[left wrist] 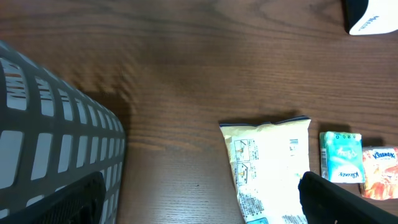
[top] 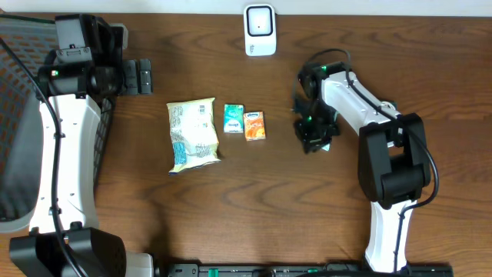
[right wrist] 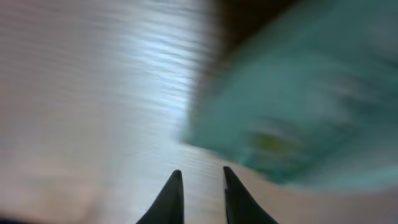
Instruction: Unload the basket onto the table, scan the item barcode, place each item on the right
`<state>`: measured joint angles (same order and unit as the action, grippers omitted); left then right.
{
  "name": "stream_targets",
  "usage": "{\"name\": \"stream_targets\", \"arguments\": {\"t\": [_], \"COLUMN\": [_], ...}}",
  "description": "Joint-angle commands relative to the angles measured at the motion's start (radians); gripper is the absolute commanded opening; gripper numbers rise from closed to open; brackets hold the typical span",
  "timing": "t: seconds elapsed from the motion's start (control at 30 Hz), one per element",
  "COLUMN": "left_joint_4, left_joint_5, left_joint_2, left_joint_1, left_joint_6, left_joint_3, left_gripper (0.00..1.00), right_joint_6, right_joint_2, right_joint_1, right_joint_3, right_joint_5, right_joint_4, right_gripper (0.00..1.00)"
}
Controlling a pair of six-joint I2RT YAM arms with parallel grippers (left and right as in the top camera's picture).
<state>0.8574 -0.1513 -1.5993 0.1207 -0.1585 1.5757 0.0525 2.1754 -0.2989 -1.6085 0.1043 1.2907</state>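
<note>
Two pincers for you: right pincer (right wrist: 201, 180) nearly closed, empty, blurred teal object (right wrist: 298, 112) ahead-right; left pincer (top: 142, 77) wide open, empty, pale plastic snack bag (left wrist: 267, 168) ahead

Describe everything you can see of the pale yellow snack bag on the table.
The pale yellow snack bag is a crinkled, foil-like pouch with crimped ends. It lies flat on the brown wooden table, its back panel of small print and tables facing up. It sits left of the small green tissue pack, with a narrow gap between them. Nothing but the table touches it.
</note>
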Motion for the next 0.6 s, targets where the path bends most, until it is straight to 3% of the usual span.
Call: {"name": "stream_targets", "arguments": {"t": [0.0,0.13,0.27,0.57], "left_joint_4": [0.002,0.002,0.002,0.002], "left_joint_5": [0.005,0.005,0.005,0.005], "left_joint_2": [-0.002,-0.002,-0.002,-0.002], "left_joint_1": [-0.002,-0.002,-0.002,-0.002], "left_joint_6": [-0.013,-0.013,-0.013,-0.013], "left_joint_3": [0.012,0.012,0.012,0.012], "left_gripper": [0.98,0.98,0.98,0.98], "right_joint_6": [0.229,0.258,0.257,0.252], "right_joint_2": [-0.005,-0.005,-0.005,-0.005], "right_joint_1": [0.036,0.072,0.097,0.137], "right_joint_3": [0.0,0.0,0.0,0.0], "right_joint_5": [-0.26,-0.282,-0.282,-0.335], "right_joint_4": [0.003,-0.043,-0.078,-0.216], "right_gripper": [0.13,0.07,0.07,0.15]}}
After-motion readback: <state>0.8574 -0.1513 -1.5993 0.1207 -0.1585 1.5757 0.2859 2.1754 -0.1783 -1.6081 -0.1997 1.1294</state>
